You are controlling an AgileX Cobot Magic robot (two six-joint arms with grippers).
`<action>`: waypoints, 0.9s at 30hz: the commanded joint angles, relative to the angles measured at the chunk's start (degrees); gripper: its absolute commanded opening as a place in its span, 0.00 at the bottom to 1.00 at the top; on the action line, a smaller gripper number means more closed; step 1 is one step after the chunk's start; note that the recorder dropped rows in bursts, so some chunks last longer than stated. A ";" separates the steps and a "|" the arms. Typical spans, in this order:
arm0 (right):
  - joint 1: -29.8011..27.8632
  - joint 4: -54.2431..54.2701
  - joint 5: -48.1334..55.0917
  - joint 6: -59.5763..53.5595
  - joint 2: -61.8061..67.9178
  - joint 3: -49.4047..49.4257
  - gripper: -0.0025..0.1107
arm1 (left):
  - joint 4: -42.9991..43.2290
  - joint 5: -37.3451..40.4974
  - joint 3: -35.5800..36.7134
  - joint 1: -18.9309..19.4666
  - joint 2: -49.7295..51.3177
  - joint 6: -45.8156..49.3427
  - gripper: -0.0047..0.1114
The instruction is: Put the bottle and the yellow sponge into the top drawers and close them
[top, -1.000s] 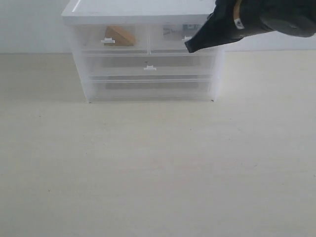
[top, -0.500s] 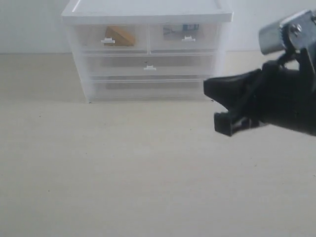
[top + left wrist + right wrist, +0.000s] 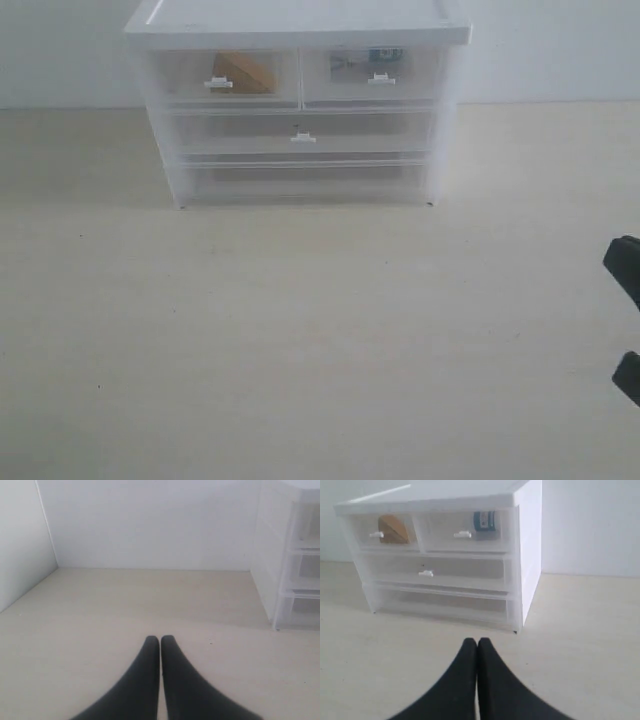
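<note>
The yellow sponge [image 3: 243,72] lies inside the closed left top drawer [image 3: 222,78], also seen through the clear front as the sponge [image 3: 393,529]. The bottle [image 3: 378,58] sits in the closed right top drawer [image 3: 375,76]; its blue label shows on the bottle [image 3: 484,520]. My right gripper [image 3: 477,642] is shut and empty, over the table well in front of the cabinet; only dark parts of it [image 3: 628,270] show at the exterior view's right edge. My left gripper [image 3: 160,640] is shut, empty, off to the cabinet's left side.
The white-topped cabinet [image 3: 300,20] stands at the back against a white wall, with two full-width drawers [image 3: 303,135] below the top pair, both closed. The cabinet's side [image 3: 280,570] shows in the left wrist view. A wall corner [image 3: 47,535] stands beyond the left gripper.
My right arm has drawn back from the right top drawer's front, down and to the right, almost out of the exterior view. The drawers stay closed.
</note>
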 commanded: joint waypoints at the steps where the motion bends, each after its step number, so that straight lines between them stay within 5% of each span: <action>1: -0.11 1.11 3.07 -1.67 -5.74 0.39 0.02 | -0.40 -0.21 0.19 -0.14 0.22 -0.52 0.07; 6: -2.16 1.11 4.16 -1.12 -11.25 0.39 0.02 | -0.40 -0.21 0.19 -0.14 0.22 -0.52 0.07; 15: -18.48 1.11 21.86 2.12 -26.83 0.39 0.02 | -0.40 -0.21 0.19 -0.14 0.22 -0.52 0.07; 27: -18.97 1.51 31.91 2.12 -31.47 0.39 0.02 | -0.40 -0.21 0.19 -0.14 0.22 -0.52 0.07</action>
